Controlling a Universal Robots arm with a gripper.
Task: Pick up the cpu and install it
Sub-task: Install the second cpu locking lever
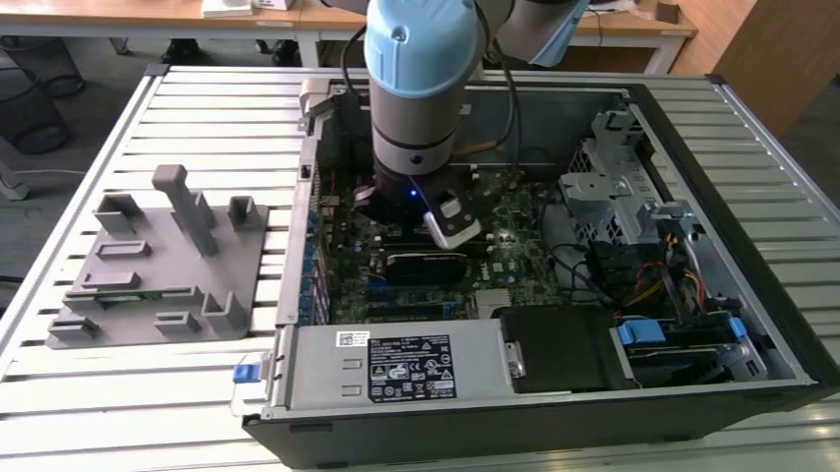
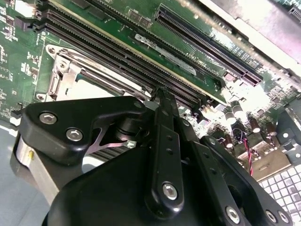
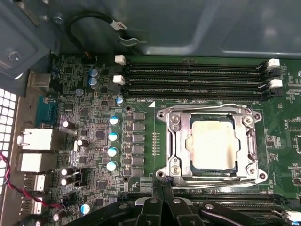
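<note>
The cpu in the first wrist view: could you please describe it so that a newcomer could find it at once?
Start at the green motherboard inside the open computer case. Beside the long black memory slots sits a silver metal socket frame. The cpu is the flat, pale shiny square lying inside that frame, unlike the small dark chips around it.

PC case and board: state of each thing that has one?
cpu: seated in the socket.
socket frame: around the cpu, no cooler on it.
memory slots: empty except for one holding a green memory stick.
PC case: side panel off, lying on its side.
pincer: inside the case, over the motherboard, fingers closed, nothing between them.
</note>
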